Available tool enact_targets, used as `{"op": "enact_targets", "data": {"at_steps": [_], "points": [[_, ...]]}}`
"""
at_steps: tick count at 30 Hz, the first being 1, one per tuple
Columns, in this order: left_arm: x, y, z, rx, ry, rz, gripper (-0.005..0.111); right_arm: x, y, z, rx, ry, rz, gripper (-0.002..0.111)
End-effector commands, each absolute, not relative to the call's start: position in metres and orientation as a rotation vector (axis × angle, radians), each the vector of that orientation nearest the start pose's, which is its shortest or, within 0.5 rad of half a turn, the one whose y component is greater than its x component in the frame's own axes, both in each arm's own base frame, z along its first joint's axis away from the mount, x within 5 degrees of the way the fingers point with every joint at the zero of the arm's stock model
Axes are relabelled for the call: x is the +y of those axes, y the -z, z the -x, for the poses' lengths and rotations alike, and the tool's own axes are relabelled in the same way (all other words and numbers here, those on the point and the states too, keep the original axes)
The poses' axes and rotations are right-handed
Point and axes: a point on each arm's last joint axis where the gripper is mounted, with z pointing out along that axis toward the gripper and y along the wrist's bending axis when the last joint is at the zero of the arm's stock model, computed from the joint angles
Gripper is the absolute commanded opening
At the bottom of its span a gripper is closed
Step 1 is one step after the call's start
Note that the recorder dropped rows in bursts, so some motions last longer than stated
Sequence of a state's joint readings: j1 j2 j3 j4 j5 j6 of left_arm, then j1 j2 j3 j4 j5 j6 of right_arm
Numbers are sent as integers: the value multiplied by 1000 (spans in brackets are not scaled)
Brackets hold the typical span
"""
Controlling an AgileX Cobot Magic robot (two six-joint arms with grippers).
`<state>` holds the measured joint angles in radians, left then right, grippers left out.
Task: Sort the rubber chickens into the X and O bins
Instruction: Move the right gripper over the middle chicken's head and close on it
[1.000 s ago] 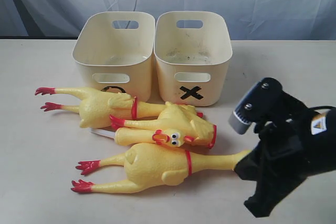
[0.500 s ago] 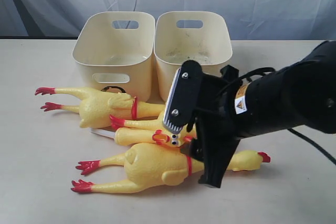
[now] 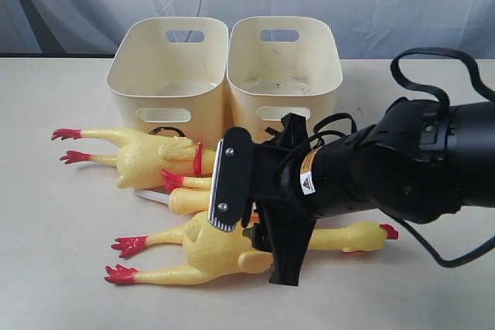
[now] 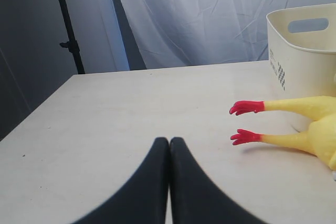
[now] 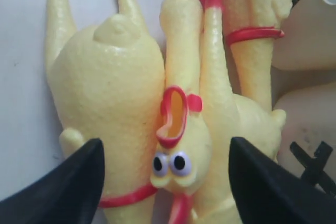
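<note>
Several yellow rubber chickens lie in a pile in front of the two cream bins. The front whole chicken (image 3: 205, 249) points its head right. The back one (image 3: 147, 156) has red feet at the left. Between them lies a head with a neck (image 5: 176, 156). My right gripper (image 5: 167, 182) hangs open just above this head, one finger on each side, touching nothing. The right bin (image 3: 286, 75) bears a black X (image 5: 315, 166). The left bin (image 3: 166, 75) shows only a sliver of its black mark. My left gripper (image 4: 169, 142) is shut and empty, over bare table, apart from the chicken feet (image 4: 245, 107).
The right arm (image 3: 371, 175) and its cable cover the front of the X bin and the middle of the pile. Both bins stand side by side at the back, against a grey curtain. The table (image 3: 62, 268) is a pale surface.
The right arm swung in from the lower right, leftward over the chicken pile. It uncovered the front chicken's head and now hides the X mark. The left gripper does not show in the earlier frames.
</note>
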<state>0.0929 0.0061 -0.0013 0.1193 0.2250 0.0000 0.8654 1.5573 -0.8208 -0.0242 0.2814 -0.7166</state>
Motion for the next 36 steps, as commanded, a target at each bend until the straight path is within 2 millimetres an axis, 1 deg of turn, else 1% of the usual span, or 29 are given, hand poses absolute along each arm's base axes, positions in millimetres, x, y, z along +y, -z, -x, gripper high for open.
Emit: {"op": "enact_targets", "data": {"at_steps": [1,7,11,17,19,21,24,25,30,32,33,34,36], "points": [[8,-194,-55,1701,-175,7,0,234,-194,-199,1738,-46,1789,64],[8,-194,-55,1701,-175,7,0,238,-184,-202,1734,-44,1790,60],[8,-194,-55,1701,-175,7,0,239,-185,-203,1754,-60,1751,59],[8,-194,-55,1701,-175,7,0,238,-185,-205,1763,-40,1744,59],[8,-194,-55,1701,-175,7,0,236,-185,-206,1782,-39,1727,59],[8,-194,-55,1701,-175,7,0,232,-185,-211,1833,-41,1675,58],[8,-194,-55,1701,-175,7,0,230,-185,-212,1855,-33,1674,50],[8,-194,-55,1701,-175,7,0,230,-185,-212,1859,-32,1675,43],[8,-194,-55,1701,-175,7,0,228,-183,-211,1892,-22,1690,34],[8,-194,-55,1701,-175,7,0,227,-183,-210,1893,-15,1699,20],[8,-194,-55,1701,-175,7,0,227,-183,-210,1893,-15,1699,9],[8,-194,-55,1701,-175,7,0,227,-183,-210,1892,-16,1698,1],[8,-194,-55,1701,-175,7,0,227,-183,-210,1895,-18,1695,-1]]}}
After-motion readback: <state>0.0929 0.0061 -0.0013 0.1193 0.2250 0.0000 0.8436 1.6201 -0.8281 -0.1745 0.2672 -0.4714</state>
